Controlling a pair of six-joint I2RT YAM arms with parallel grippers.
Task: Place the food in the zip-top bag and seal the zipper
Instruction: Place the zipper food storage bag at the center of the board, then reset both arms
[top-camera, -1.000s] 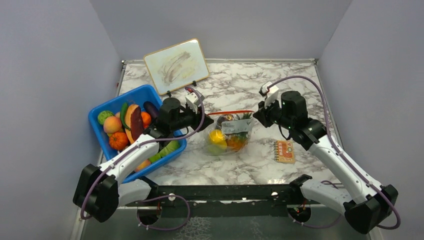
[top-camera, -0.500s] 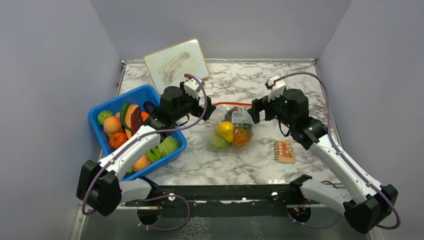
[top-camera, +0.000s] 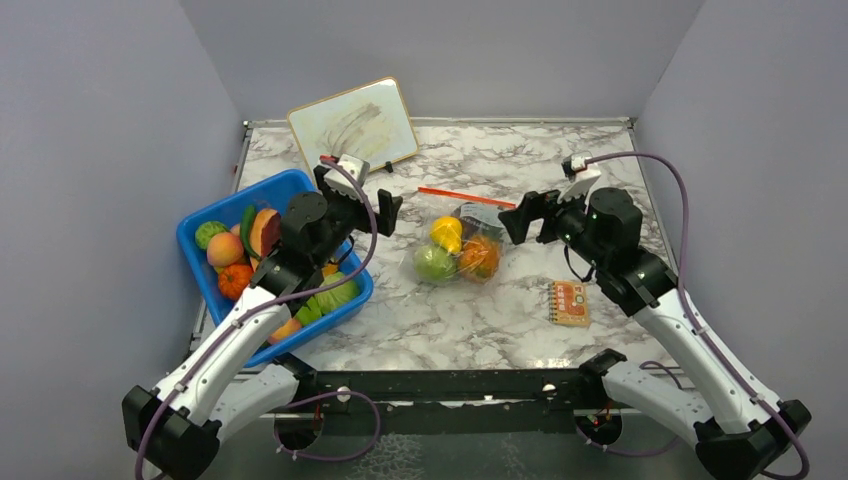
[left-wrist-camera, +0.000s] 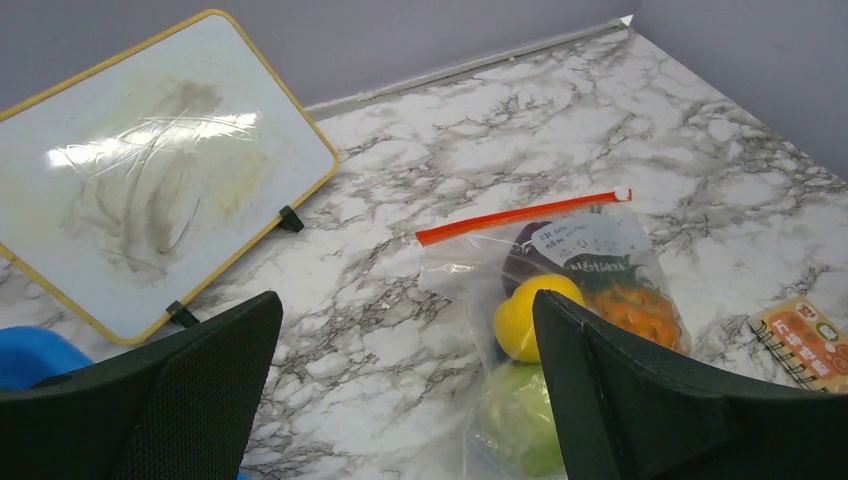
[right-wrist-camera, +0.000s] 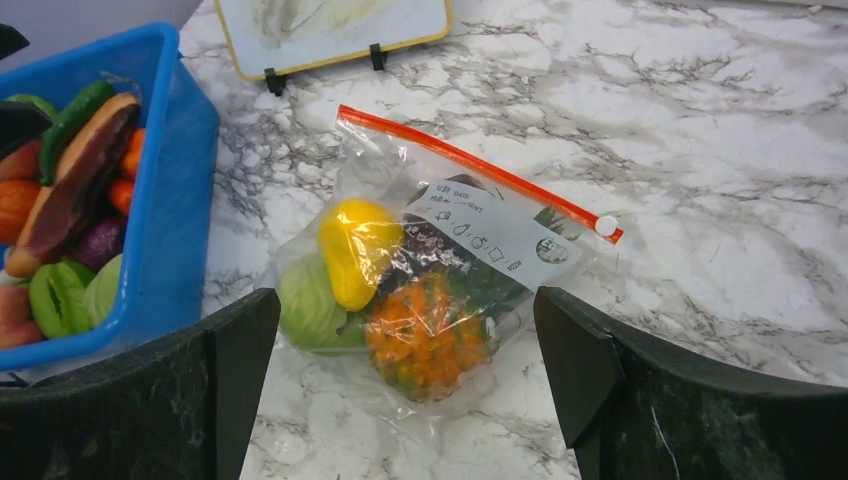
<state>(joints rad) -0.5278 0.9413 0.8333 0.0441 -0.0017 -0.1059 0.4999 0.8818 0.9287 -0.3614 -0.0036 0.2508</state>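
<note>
Far left – blue plastic tub (top-camera: 232, 203) sitting on the marble table (top-camera: 500, 330), heaped with toy produce: a peach (top-camera: 225, 250), a small orange pumpkin-like piece (top-camera: 236, 281), green pieces, and a brown-and-orange slice standing on edge. Behind the tub, a yellow-framed whiteboard (top-camera: 352, 121) is leaning on its black clip feet, its surface smeared.

The left gripper (top-camera: 360, 190) is hovering above the tub's far corner with its fingers spread wide, gripping nothing. It is pointing toward the bag but standing well apart from it.

Centre of the table – the zip-top bag (top-camera: 455, 250) is lying flat on the marble, touched by neither arm. The food is sitting inside it: a yellow piece (right-wrist-camera: 355, 250), a pale green one (right-wrist-camera: 308, 300) beside it, an orange one (right-wrist-camera: 425, 335) with spiky green leaves, and something dark purple partly hidden under the white label (right-wrist-camera: 490, 235). The zipper (right-wrist-camera: 470, 170) is running straight along the bag's far edge, with a white slider (right-wrist-camera: 606, 226) at the end nearer the right arm. Whether the strip is pressed shut along its whole length, I cannot tell.

The right gripper (top-camera: 522, 215) is hanging just right of the bag, fingers wide apart and empty, facing the bag.

Further right, a small orange spiral notebook (top-camera: 569, 302) is lying flat near the right arm's forearm.
</note>
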